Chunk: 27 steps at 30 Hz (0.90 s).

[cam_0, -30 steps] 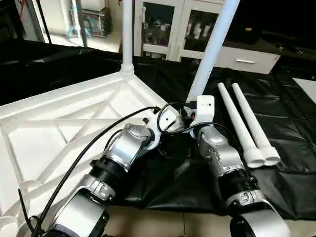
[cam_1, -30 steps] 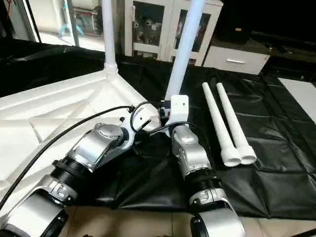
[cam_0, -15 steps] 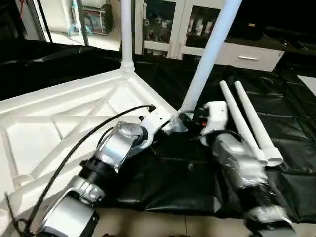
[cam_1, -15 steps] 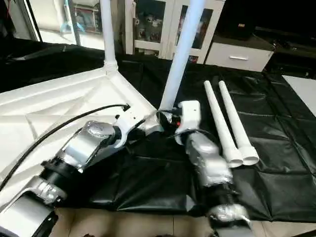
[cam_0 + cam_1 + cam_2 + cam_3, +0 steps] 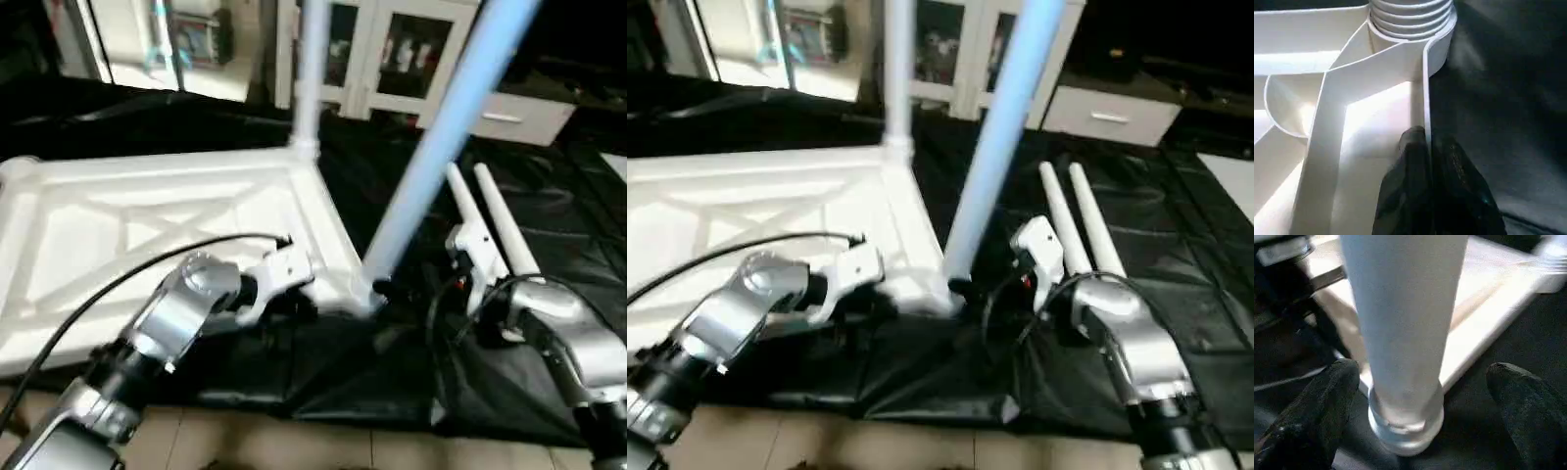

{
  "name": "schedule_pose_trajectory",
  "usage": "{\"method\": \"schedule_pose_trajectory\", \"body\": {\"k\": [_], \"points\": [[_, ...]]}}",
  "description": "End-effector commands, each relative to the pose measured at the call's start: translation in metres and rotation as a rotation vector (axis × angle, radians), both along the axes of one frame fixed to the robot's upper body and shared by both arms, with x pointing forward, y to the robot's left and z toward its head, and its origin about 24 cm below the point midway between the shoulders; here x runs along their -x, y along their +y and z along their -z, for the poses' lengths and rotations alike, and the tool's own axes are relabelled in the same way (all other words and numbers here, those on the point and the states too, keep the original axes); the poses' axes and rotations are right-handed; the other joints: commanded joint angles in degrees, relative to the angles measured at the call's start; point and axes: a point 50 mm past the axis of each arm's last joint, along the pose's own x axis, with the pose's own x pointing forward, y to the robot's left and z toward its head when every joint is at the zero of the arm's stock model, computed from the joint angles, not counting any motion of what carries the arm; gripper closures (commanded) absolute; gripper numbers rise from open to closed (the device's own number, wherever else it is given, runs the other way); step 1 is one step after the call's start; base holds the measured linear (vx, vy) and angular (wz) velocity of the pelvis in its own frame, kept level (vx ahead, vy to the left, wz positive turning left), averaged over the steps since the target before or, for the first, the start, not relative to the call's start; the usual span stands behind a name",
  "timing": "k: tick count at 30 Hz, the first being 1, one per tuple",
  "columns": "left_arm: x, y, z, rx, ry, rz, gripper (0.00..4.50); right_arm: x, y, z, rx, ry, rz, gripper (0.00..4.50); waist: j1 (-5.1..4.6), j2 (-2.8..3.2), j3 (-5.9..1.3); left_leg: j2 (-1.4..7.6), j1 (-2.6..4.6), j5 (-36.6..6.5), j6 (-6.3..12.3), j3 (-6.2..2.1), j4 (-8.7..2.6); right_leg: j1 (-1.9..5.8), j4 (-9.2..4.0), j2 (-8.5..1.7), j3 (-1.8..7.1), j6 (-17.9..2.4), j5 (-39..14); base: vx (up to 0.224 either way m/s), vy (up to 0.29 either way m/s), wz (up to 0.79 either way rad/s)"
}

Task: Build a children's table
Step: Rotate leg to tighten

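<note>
A black sheet [image 5: 549, 147] covers the work table in front of you, with white glass-fronted cabinets [image 5: 392, 59] along the far wall. On the sheet lies the table top [image 5: 147, 225], white plastic, upside down so its X-shaped ribs and corner sockets face up for the legs.

Two legs stand in sockets. The far leg [image 5: 312, 69] rises upright from the far corner. The near leg [image 5: 441, 157] rises from the near corner socket [image 5: 361, 294] and leans to your right, so by my judgement it is not yet fully seated or straight.

Your left gripper [image 5: 1426, 161] is closed on the thin edge wall of the table top, one black finger on each side of it, just beside the near socket. This hold looks meant to steady the top while the leg is worked in.

Your right gripper [image 5: 1425, 396] is wide open, its two black fingers [image 5: 1317, 406] on either side of the near leg's base and touching nothing. It holds nothing.

Two spare legs [image 5: 495, 225] lie side by side on the sheet to your right, just beyond your right forearm, within easy reach.

About half the task looks done. The likely next need is to straighten and press home the leaning leg.
</note>
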Motion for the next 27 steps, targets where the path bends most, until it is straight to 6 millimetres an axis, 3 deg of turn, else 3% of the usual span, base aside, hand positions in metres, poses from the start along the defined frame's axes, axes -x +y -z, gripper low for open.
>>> {"method": "schedule_pose_trajectory", "body": {"k": [1, 4, 7, 10, 11, 17, 27], "points": [[0.009, -0.014, -0.004, 0.054, 0.014, 0.101, 4.5, 0.005, 0.0, -0.003, 0.019, 0.016, -0.066, 0.04, -0.03, 0.47, -3.41, 1.72, 0.25, -10.4, 2.15, 0.12, -4.56, 3.0, -3.63, -3.03, 2.98, -9.9, -16.1, 0.0, 0.0, 0.0], [0.012, -0.013, -0.003, 0.036, 0.031, 0.131, 4.5, 0.007, 0.001, -0.001, 0.05, 0.028, -0.126, 0.04, 0.2, 0.53, -3.34, 1.69, 0.16, -10.5, 2.09, 0.15, -4.6, 3.12, -3.56, -3.06, 3.01, -10.2, -15.8, 0.0, 0.0, 0.0], [0.013, -0.012, -0.004, 0.035, 0.034, 0.141, 4.5, 0.008, 0.003, 0.0, 0.046, 0.051, -0.173, 0.04, 0.18, 0.31, -3.42, 1.6, -0.16, -10.9, 1.73, -0.02, -4.57, 3.33, -3.72, -3.17, 2.94, -8.9, -18.1, 0.0, 0.0, 0.0], [0.013, -0.011, -0.004, 0.033, 0.032, 0.14, 4.5, 0.008, 0.004, 0.001, 0.047, 0.059, -0.187, 0.04, 0.21, 0.33, -3.5, 1.64, -0.14, -9.8, 1.74, -0.05, -4.55, 3.35, -3.5, -3.14, 2.97, -9.2, -16.6, 0.0, 0.0, 0.0], [0.013, -0.011, -0.004, 0.033, 0.032, 0.14, 4.5, 0.008, 0.004, 0.002, 0.048, 0.063, -0.192, 0.3, 0.22, 0.31, -3.5, 1.61, -0.1, -9.6, 1.73, 0.0, -4.51, 3.33, -3.51, -3.12, 2.98, -9.4, -16.3, 0.0, 0.0, 0.0], [0.014, -0.008, -0.005, 0.024, 0.034, 0.139, 4.5, 0.008, 0.006, 0.005, 0.066, 0.069, -0.224, 0.64, 0.25, 0.31, -3.61, 1.61, -0.14, -8.3, 1.92, 0.03, -4.39, 3.44, -3.16, -3.09, 2.97, -10.2, -14.2, 0.0, 0.0, 0.0], [0.014, -0.008, -0.005, 0.023, 0.038, 0.138, 4.5, 0.006, 0.007, 0.008, 0.064, 0.078, -0.233, 1.45, 0.28, 0.27, -3.64, 1.56, -0.05, -8.6, 1.78, 0.04, -4.37, 3.41, -3.3, -3.1, 2.94, -9.8, -15.4, 0.0, 0.0, 0.0]]}}
